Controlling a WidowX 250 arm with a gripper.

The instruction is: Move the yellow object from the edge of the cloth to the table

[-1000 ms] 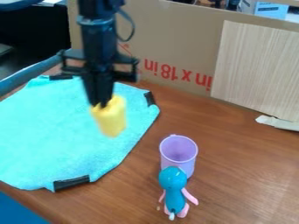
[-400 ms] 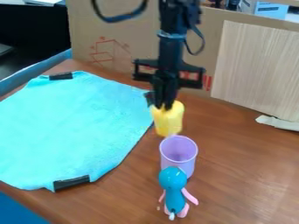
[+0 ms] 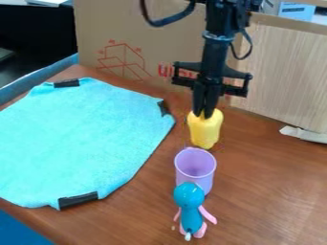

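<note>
Camera view: two jaws pinch one yellow object [image 3: 205, 130], off the one cloth [image 3: 76, 139], near one purple cup [image 3: 195, 166]

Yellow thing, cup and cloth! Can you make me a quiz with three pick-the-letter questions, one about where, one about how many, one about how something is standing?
1. Where is the yellow object?
A) Inside the purple cup
B) At the gripper's fingertips, off the cloth
C) In the middle of the cloth

2. How many black pieces show on the cloth's edge?
A) One
B) Five
C) Three

3. How is the purple cup?
A) Standing with its opening up
B) Lying on its side
C) Upside down

Answers:
1. B: the fingers close on its top, to the right of the cloth in the picture.
2. C: one near the top, one on the right, one at the bottom.
3. A: its round rim faces up.
</note>
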